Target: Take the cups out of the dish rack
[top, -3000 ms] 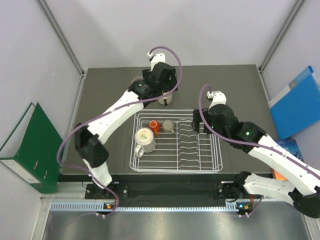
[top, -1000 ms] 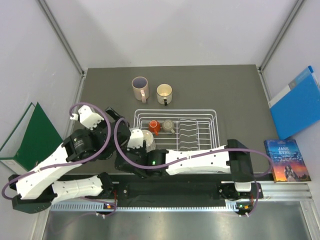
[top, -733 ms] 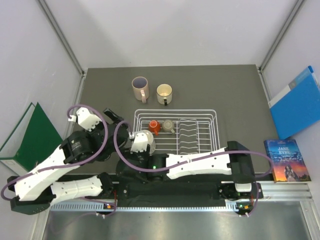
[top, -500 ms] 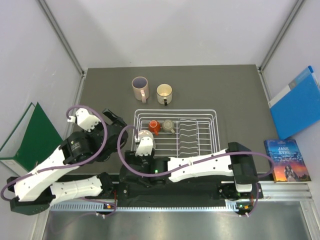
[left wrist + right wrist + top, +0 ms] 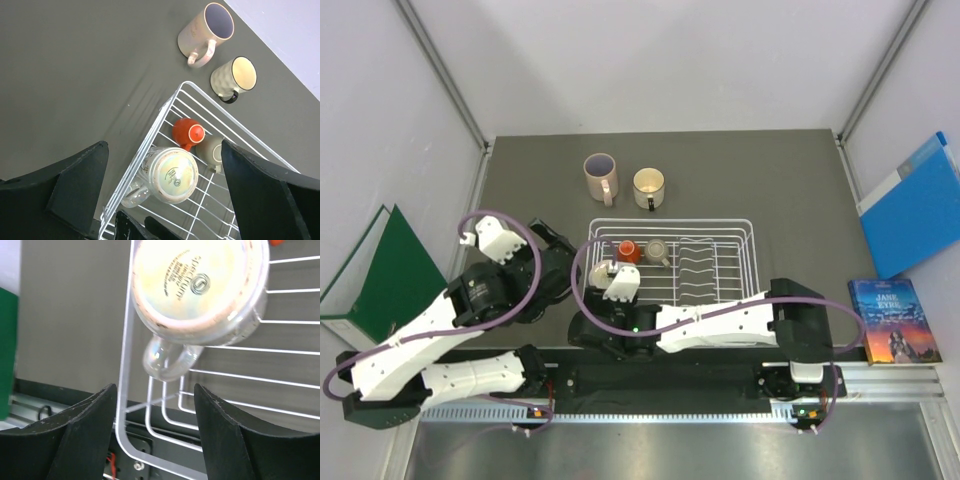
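The white wire dish rack (image 5: 752, 262) holds the small red-orange cup (image 5: 627, 250), the small tan cup (image 5: 658, 250) and the upturned speckled mug (image 5: 167, 174). In the top view my right wrist covers the speckled mug. The pinkish-beige mug (image 5: 601, 176) and the cream mug (image 5: 648, 186) stand on the table behind the rack. My right gripper (image 5: 155, 435) is open, just above the speckled mug's handle (image 5: 170, 360) at the rack's front-left corner. My left gripper (image 5: 165, 200) is open and empty, high beside the rack's left edge (image 5: 155, 130).
A green binder (image 5: 380, 290) leans at the left wall. A blue folder (image 5: 910, 205) and a book (image 5: 892, 320) lie at the right. The right arm (image 5: 720, 322) lies across the rack's front edge.
Since three seconds ago the left arm has drawn back from the cream mug. The right arm has swung over to the rack's front left and its gripper has come down over the speckled mug.
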`<state>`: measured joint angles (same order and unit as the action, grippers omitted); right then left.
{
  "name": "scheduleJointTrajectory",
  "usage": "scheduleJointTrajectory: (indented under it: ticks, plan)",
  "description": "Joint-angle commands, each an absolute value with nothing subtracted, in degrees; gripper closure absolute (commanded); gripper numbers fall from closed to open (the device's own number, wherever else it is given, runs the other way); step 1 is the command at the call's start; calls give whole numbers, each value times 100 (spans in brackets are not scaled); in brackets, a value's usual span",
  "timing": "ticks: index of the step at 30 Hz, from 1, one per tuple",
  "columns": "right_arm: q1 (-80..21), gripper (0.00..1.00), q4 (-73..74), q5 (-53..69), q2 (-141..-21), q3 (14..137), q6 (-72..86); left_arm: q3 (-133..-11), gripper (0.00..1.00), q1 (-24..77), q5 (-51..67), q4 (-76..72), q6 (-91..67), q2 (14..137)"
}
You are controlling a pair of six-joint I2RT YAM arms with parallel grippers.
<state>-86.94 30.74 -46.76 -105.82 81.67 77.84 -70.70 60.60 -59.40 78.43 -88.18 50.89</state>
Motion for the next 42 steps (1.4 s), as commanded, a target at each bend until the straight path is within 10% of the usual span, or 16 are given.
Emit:
scheduleJointTrajectory:
  ticks: [1, 42]
  plan:
    - [-8587, 37, 2479, -4772, -10626, 8402, 7691, -7040, 1, 6082, -5977, 8543, -8859, 5010]
    - [-8683, 44, 2276, -5203, -10028, 7673, 7981, -6732, 1, 6082, -5889, 7515, -8095, 4878]
